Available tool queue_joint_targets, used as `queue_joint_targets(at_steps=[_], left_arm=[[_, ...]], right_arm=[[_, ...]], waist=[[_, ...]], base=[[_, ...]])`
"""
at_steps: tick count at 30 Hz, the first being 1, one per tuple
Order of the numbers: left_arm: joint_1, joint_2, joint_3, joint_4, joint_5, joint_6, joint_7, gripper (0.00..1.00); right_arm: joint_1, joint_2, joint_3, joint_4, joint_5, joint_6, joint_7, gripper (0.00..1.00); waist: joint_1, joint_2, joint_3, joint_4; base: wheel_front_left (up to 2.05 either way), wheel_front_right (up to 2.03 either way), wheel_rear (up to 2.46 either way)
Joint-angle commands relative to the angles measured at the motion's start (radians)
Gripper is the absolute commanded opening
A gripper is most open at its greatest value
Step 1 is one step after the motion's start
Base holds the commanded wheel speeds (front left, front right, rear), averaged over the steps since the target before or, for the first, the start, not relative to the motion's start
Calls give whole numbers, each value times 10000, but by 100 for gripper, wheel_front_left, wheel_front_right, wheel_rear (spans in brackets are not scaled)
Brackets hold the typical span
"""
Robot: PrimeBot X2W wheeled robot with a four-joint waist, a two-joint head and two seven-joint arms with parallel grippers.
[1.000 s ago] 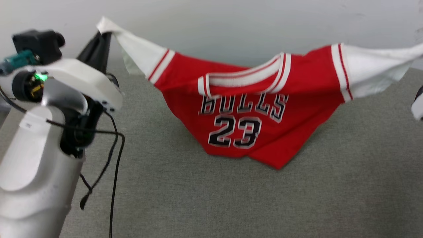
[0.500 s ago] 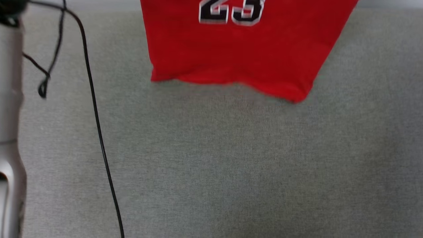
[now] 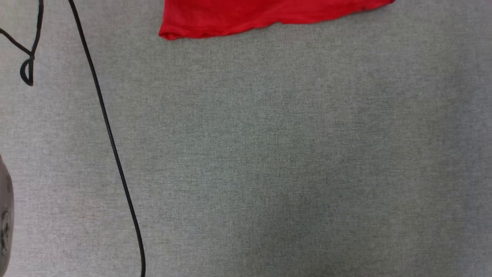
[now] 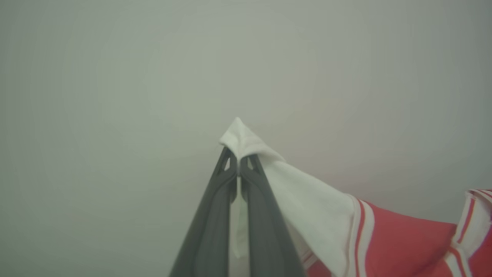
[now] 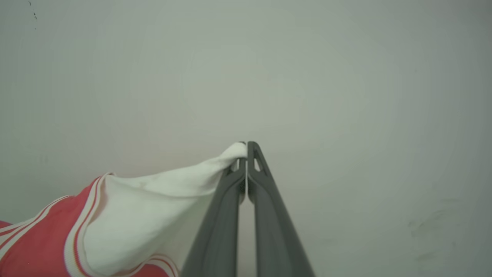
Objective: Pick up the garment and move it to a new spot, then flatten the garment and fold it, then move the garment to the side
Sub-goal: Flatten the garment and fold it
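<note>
both grippers, left gripper (image 4: 239,169) and right gripper (image 5: 246,163), are clenched on the shirt (image 3: 246,17) by its white sleeves; its red hem shows at the frame's top, touching the grey cloth surface (image 3: 269,161). flattening and folding remain.

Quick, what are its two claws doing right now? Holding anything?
Left gripper: closed, pinching a white sleeve of the garment.
Right gripper: closed, pinching the garment's other white sleeve.

The garment (image 3: 269,15) is soft matt cloth, no sheen. The grey covering (image 3: 269,154) below it is woven fabric, matt and slightly rough; the cable (image 3: 111,138) has a smooth black jacket. Both the left gripper (image 4: 238,165) and right gripper (image 5: 246,157) look like smooth matt dark-grey plastic.
</note>
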Motion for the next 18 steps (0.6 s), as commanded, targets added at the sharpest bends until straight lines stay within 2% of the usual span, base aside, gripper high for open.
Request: queue_joint_targets(at_steps=[1,10,15,18], left_arm=[[56,-21,-17,203,-67,-73,-54,0],[1081,-395,-327,1705,-942,-244,52,0],[1983,-521,-711,1782,-1486,-251,167,0],[2956,-448,-1080,1687,-1789,-252,133,0]], right_arm=[[-32,16,107,238,125,-7,-125,0],[949,116,693,2300,786,-7,-633,0],[1875,40,939,2877,1195,-7,-908,0],[2986,-78,1117,3089,1540,-7,-1069,0]], waist=[[-2,0,174,24],[-2,0,166,177],[-2,0,-260,237],[-2,0,-726,271]], base=[[0,0,0],[0,0,0],[0,0,0],[0,0,0]])
